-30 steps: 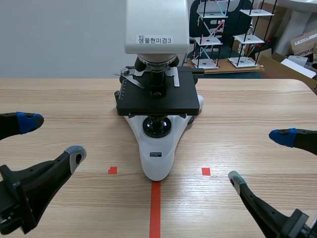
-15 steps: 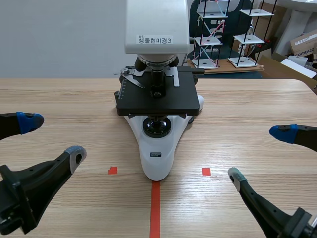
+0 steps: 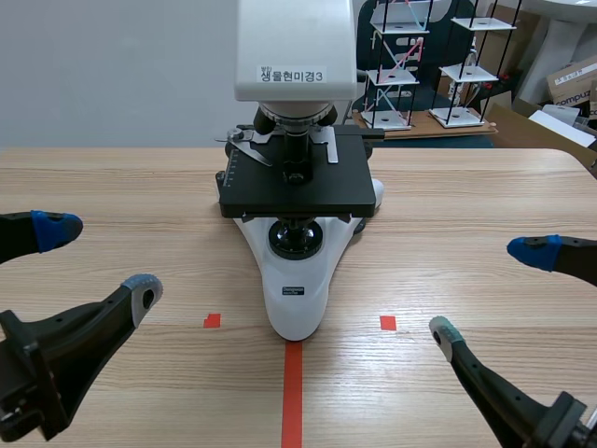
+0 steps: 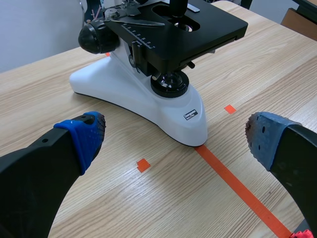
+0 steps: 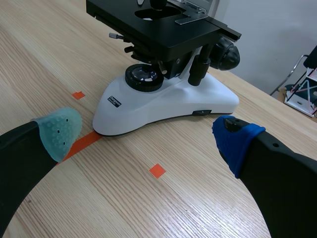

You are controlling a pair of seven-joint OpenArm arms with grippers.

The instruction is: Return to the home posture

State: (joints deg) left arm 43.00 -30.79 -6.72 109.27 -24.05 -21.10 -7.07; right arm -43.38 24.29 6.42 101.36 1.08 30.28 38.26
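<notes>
Microscope (image 3: 297, 280) on wooden table (image 3: 121, 182) between left tool (image 3: 100, 259), right tool (image 3: 489, 293); racks (image 3: 469, 73) behind.

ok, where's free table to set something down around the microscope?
Bare wood lies either side of the microscope, between its base and the open left gripper and right gripper. The far table flanking the stage is free too. Crowded: the middle, where the microscope stands at the head of the tape line.

Pale matt wood-grain counter (image 3: 112, 187), microscope (image 3: 297, 308) with glossy white base and matt black stage, soft dotted rubbery pads (image 4: 86, 136) on black jaws
</notes>
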